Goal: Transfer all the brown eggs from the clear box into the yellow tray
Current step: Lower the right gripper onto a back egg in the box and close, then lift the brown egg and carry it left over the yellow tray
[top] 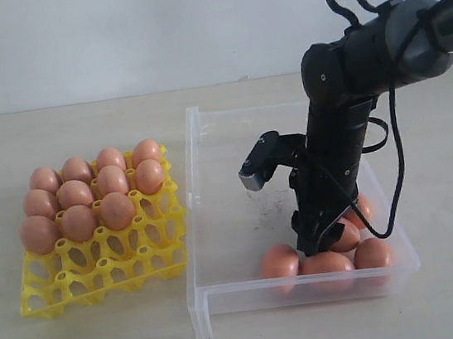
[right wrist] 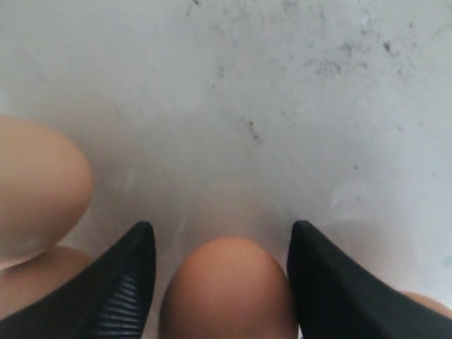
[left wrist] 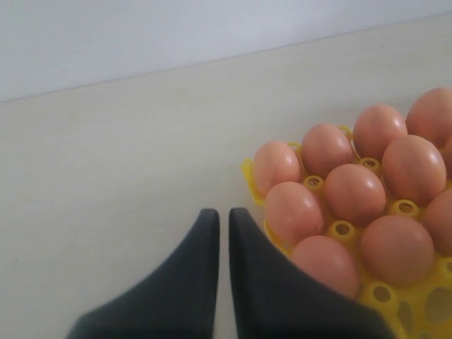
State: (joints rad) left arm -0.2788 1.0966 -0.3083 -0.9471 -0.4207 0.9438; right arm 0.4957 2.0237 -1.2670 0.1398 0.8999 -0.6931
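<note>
Reaching into the clear box [top: 206, 139] in the exterior view, my right tool [top: 315, 243] sits among the remaining brown eggs [top: 280, 260]; yellow tray [top: 99, 278] left, part-filled. Left wrist: left tool [left wrist: 222, 212] shut, empty, parked beside the tray. Right wrist: jaws wide, straddling one egg [right wrist: 226, 289] for a side grip, nothing held.

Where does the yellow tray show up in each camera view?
Exterior: yellow tray at left, beside the clear box.
Left wrist: next to the shut left gripper, cut off by the frame edge.
Right wrist: not in it.
Shared landmark: brown eggs seated in its cups.
</note>
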